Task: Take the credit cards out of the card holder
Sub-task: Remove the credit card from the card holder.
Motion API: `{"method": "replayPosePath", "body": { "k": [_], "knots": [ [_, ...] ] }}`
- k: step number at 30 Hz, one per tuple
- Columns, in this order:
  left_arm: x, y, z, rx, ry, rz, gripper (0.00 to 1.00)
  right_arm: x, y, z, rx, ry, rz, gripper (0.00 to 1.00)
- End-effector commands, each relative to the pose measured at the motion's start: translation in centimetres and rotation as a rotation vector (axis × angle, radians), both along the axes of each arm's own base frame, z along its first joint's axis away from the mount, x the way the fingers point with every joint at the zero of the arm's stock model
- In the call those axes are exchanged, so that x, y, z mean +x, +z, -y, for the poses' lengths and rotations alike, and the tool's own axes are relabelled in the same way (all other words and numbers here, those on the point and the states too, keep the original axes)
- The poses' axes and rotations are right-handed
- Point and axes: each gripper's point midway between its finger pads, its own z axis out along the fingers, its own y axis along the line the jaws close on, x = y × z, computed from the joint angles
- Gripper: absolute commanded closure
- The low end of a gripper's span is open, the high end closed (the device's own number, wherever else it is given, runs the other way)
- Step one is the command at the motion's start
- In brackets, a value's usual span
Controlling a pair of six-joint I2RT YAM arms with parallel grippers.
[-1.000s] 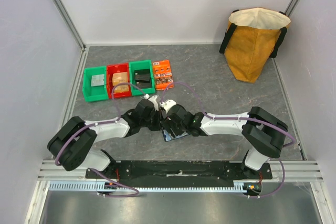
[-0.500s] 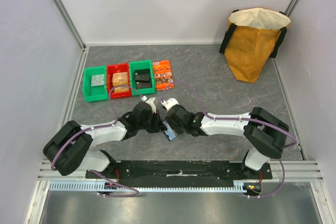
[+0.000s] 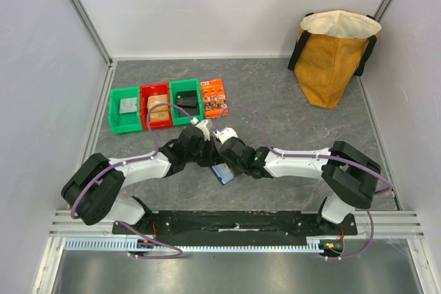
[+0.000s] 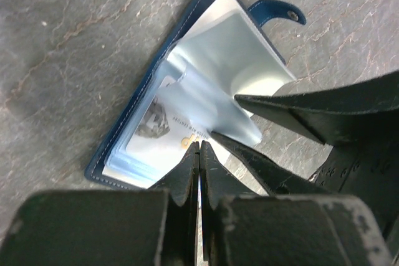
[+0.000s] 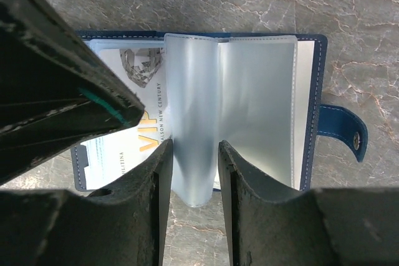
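Observation:
The navy card holder (image 3: pixel 222 174) lies open on the grey table between my two grippers. Its pale blue sleeves (image 5: pixel 255 104) arch upward, and they also show in the left wrist view (image 4: pixel 237 54). A white card with gold "VIP" lettering (image 5: pixel 121 151) sits in the left page and also shows in the left wrist view (image 4: pixel 149 138). My left gripper (image 4: pixel 199 147) is shut, its tips just above that card near the spine. My right gripper (image 5: pixel 194 147) is closed around a bowed sleeve leaf. No tan-gold card is visible.
Two green bins (image 3: pixel 124 109) (image 3: pixel 186 101) and a red bin (image 3: pixel 156 107) stand in a row at the back left. An orange printed packet (image 3: pixel 215 97) lies beside them. A tan bag (image 3: pixel 334 56) stands at the back right. Walls close in both sides.
My left gripper has moved slightly away from me, over the holder. The right gripper has shifted slightly right, and the holder is in about the same place.

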Motion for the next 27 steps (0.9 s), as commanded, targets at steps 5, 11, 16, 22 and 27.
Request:
{"method": "replayPosePath", "body": {
  "k": [5,11,16,22,27],
  "knots": [
    [1.3,-0.7,1.1,0.038,-0.051,0.015,0.98,1.4,1.8,1.3,0.013,-0.098,0.070,0.58],
    [0.4,-2.6,0.5,0.073,-0.060,-0.031,0.98,2.8,2.9,2.9,-0.022,-0.165,0.145,0.54],
    [0.0,-2.9,0.1,0.085,-0.060,-0.041,0.98,3.8,2.7,5.0,-0.116,-0.208,0.181,0.52],
    [-0.1,-2.4,0.3,0.072,-0.066,-0.035,0.98,5.4,3.8,8.9,-0.164,-0.294,0.206,0.52],
    [0.2,-1.6,0.6,0.055,-0.066,-0.020,0.98,5.5,7.0,8.2,-0.056,-0.241,0.206,0.52]
  ]
}}
